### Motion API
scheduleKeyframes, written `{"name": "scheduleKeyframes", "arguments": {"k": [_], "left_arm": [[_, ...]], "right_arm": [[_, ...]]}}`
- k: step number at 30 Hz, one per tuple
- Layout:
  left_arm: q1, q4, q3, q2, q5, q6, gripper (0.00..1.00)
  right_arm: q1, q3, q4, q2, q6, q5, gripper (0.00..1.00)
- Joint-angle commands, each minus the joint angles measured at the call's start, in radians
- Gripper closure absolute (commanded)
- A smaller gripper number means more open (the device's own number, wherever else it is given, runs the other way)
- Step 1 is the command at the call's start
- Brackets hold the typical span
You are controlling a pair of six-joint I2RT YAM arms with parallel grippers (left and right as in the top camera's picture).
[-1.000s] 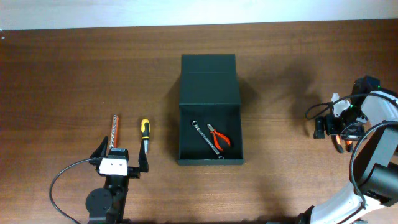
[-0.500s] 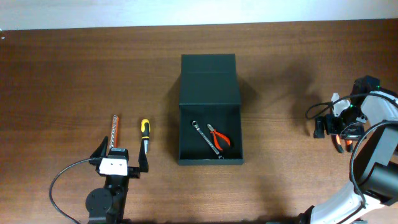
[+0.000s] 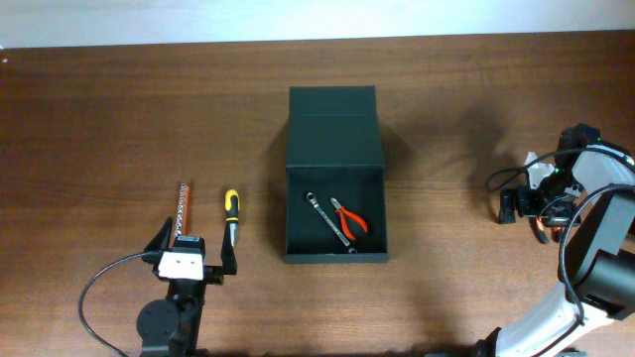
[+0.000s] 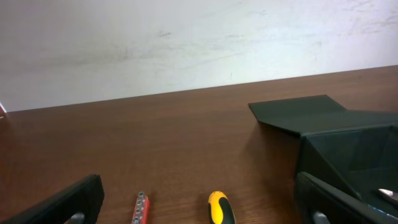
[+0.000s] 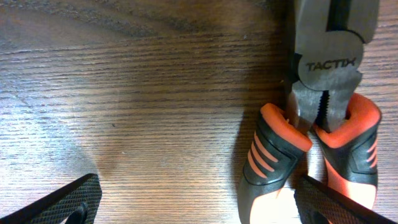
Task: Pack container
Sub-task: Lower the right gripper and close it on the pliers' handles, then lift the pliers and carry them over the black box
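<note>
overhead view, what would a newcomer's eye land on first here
The open dark container in the middle of the table stands out, with red-handled pliers and a wrench already inside. Left of it lie a yellow-handled screwdriver and a slim red tool. Large orange-handled TACTIX pliers fill the right wrist view.

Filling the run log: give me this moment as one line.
right gripper: open, above Tactix pliers on table | left gripper: open, by screwdriver | container: open, holds wrench, red pliers
</note>
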Motion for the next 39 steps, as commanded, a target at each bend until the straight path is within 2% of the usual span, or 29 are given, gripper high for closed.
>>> {"name": "scheduleKeyframes", "arguments": {"k": [1,2,4,7,9,12,19,22,28,31,39], "left_arm": [[0.006,-0.004,-0.004,-0.005,-0.007,0.020,0.01],[0.006,-0.004,-0.004,-0.005,-0.007,0.019,0.01],[0.006,-0.004,-0.004,-0.005,-0.007,0.020,0.01],[0.007,-0.004,-0.004,-0.005,-0.007,0.019,0.01],[0.006,-0.004,-0.004,-0.005,-0.007,0.019,0.01],[0.007,-0.004,-0.004,-0.005,-0.007,0.019,0.01],[0.006,-0.004,-0.004,-0.005,-0.007,0.020,0.01],[0.006,-0.004,-0.004,-0.005,-0.007,0.019,0.01],[0.007,-0.004,-0.004,-0.005,-0.007,0.019,0.01],[0.007,-0.004,-0.004,-0.005,-0.007,0.019,0.01],[0.007,-0.004,-0.004,-0.005,-0.007,0.019,0.01]], "right_arm": [[0.002,-0.009,0.007,0.021,0.007,0.001,0.01],[0.002,-0.009,0.010,0.021,0.007,0.001,0.01],[0.002,-0.009,0.011,0.021,0.007,0.001,0.12],[0.002,-0.009,0.013,0.021,0.007,0.001,0.41],[0.002,-0.009,0.013,0.021,0.007,0.001,0.51],[0.002,-0.009,0.013,0.021,0.007,0.001,0.57],[0.002,-0.009,0.014,0.021,0.007,0.002,0.92],[0.002,-0.009,0.017,0.021,0.008,0.001,0.96],[0.004,-0.005,0.021,0.021,0.013,-0.003,0.96],[0.004,0.021,0.015,0.021,0.063,-0.003,0.96],[0.011,0.257,-0.148,0.021,0.080,-0.146,0.96]]}}
